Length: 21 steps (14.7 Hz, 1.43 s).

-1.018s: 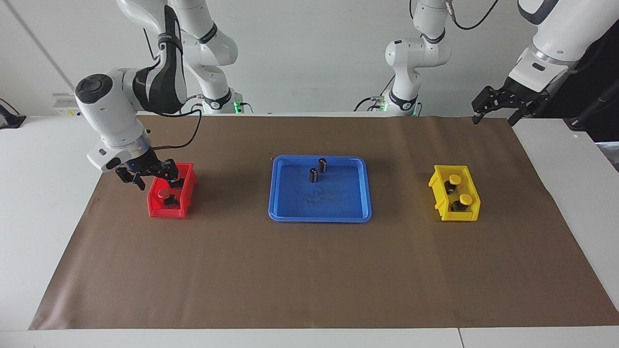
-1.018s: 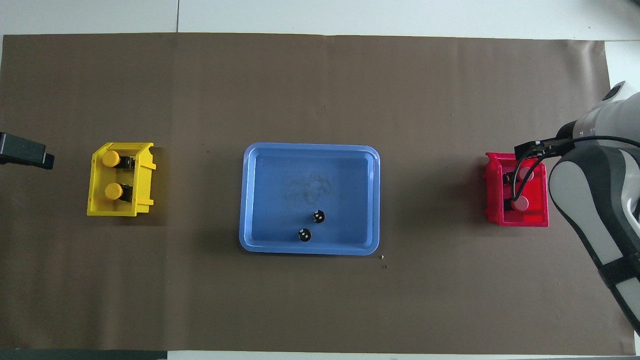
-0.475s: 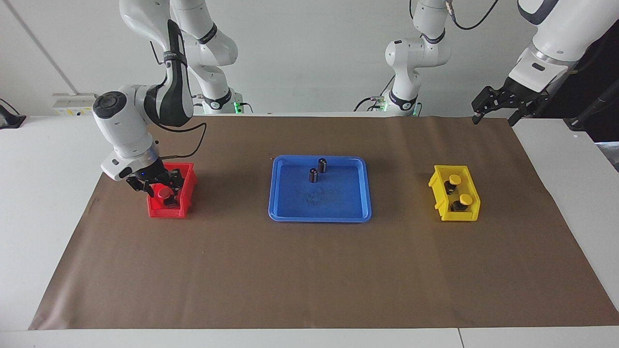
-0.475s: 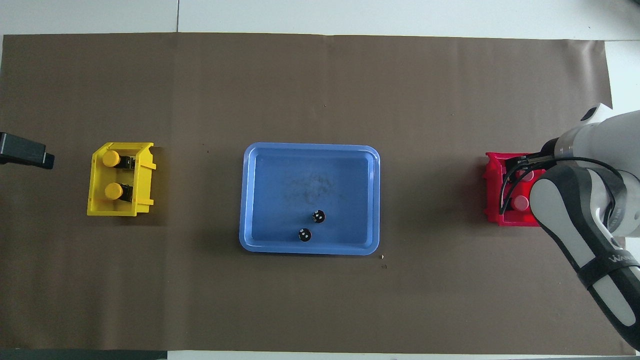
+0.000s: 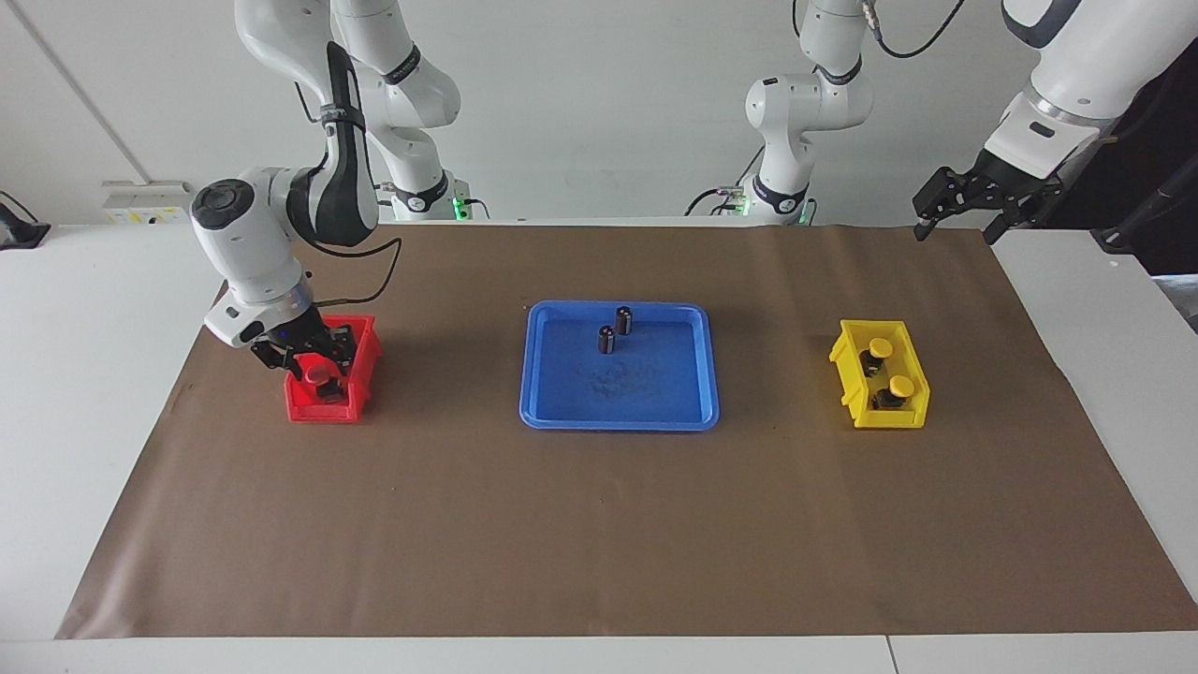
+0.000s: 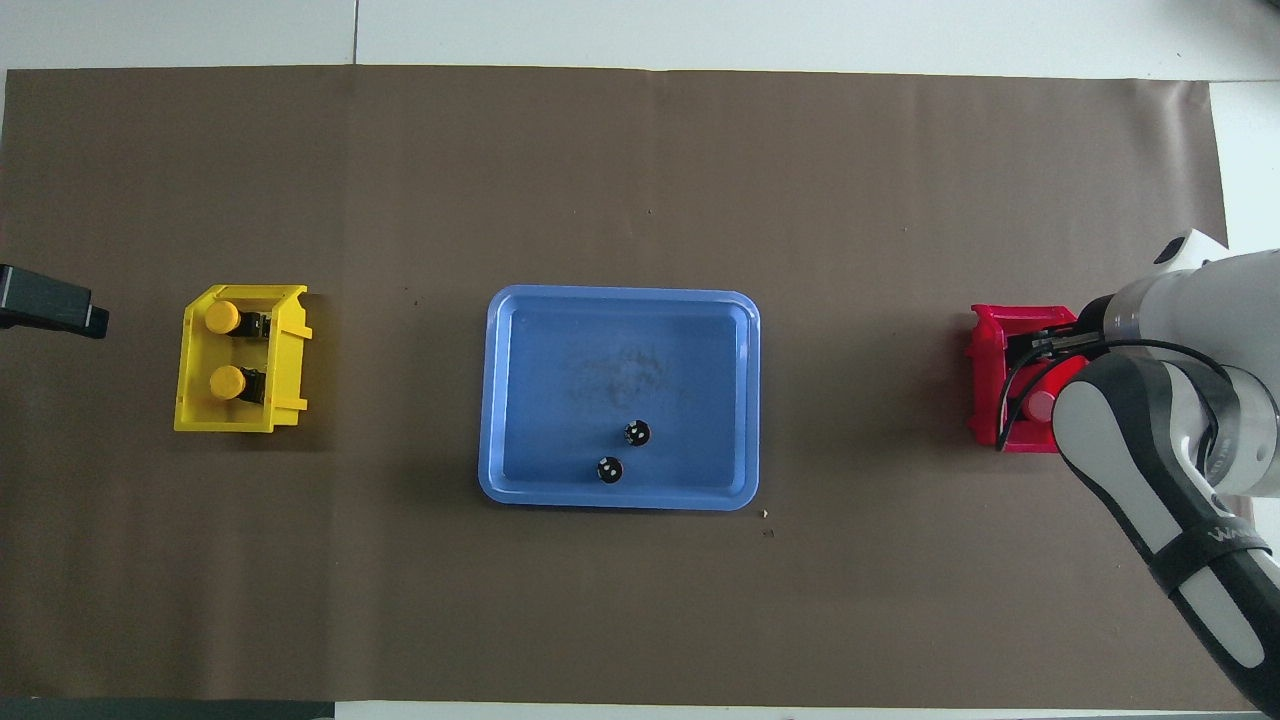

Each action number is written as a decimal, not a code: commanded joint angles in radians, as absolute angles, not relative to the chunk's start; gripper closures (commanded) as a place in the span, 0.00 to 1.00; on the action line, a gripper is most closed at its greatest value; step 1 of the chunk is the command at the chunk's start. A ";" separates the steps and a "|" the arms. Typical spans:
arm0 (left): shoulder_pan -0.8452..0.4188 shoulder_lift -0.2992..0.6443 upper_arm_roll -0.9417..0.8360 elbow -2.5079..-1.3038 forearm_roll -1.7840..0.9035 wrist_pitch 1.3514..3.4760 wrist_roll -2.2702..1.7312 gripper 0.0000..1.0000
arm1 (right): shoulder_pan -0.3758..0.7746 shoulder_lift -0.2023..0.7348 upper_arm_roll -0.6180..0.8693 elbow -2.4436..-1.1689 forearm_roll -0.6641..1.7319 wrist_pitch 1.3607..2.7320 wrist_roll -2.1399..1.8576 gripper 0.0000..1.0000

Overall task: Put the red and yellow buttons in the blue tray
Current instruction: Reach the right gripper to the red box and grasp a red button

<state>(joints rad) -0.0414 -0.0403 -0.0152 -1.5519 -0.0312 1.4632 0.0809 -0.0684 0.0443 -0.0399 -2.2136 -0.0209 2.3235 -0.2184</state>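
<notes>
R gripper (image 5: 309,360) was down in the red bin (image 5: 298,404) at the R arm's end of the desk (image 5: 94,374); can't tell if its fingers were spread or pinching anything. One red button (image 5: 316,373) showed just by the fingers, inside the bin; in the overhead view the arm covered most of the bin, w/ only one red cap (image 6: 1040,404) peeking out. 2nd red button not visible.

L gripper (image 5: 973,201) hung in the air over the desk edge at the L arm's end, waiting, fingers spread, holding nothing.

Two yellow buttons (image 5: 880,348) (image 5: 901,386) sat in the yellow bin (image 5: 847,356), toward the L arm's end.

Blue tray (image 5: 562,412) lay mid-desk on the brown paper (image 5: 599,524), btw the two bins, well apart from each. It held only two small dark cylinders (image 5: 623,320) (image 5: 606,339), upright, near the rim closest to the robots. No buttons in the tray.
</notes>
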 commanded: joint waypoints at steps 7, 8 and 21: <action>-0.037 -0.064 -0.015 -1.577 -0.043 1.460 0.083 0.00 | -0.091 0.012 -0.034 -2.267 -0.002 2.365 -0.284 0.32; -0.037 -0.064 -0.015 -1.578 -0.043 1.460 0.083 0.00 | -0.091 0.008 -0.034 -2.284 -0.002 2.385 -0.288 0.33; -0.035 -0.064 -0.014 -1.578 -0.041 1.460 0.081 0.00 | -0.100 0.025 -0.034 -2.267 -0.002 2.387 -0.319 0.83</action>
<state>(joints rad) -0.0423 -0.0403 -0.0147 -1.5519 -0.0312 1.4620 0.0809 -0.0947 0.0328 -0.0385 -2.2710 -0.0209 2.3836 -0.2880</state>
